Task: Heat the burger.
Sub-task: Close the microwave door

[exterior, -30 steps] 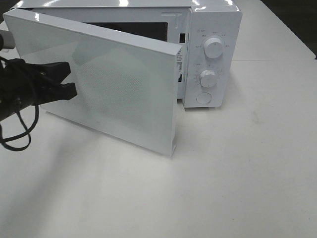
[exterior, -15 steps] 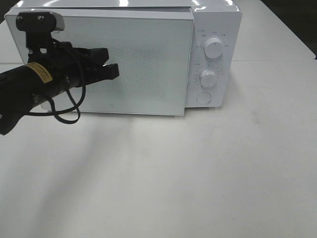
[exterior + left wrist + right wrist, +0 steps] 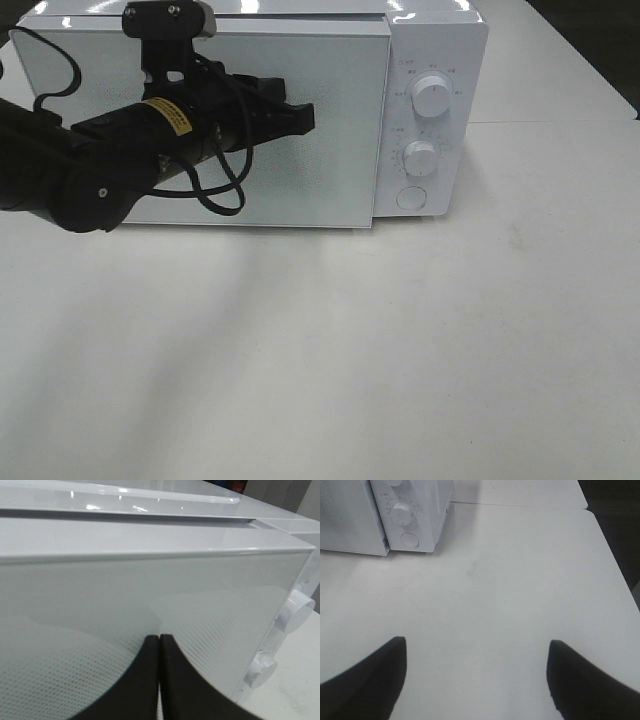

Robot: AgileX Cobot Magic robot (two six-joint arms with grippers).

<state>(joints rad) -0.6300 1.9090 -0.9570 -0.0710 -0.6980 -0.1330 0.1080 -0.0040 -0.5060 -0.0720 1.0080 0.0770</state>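
Tabletop (image 3: 420,360), white and matte, beneath white microwave (image 3: 330,170); dark room (image 3: 612,28) beyond.

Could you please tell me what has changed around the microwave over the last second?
The microwave door swung from about half open to nearly shut. The left gripper, closed and empty, travelled from the door's left edge rightward across its front, towards the controls. The microwave body, upper knob and lower knob stayed put. The burger is not in view.
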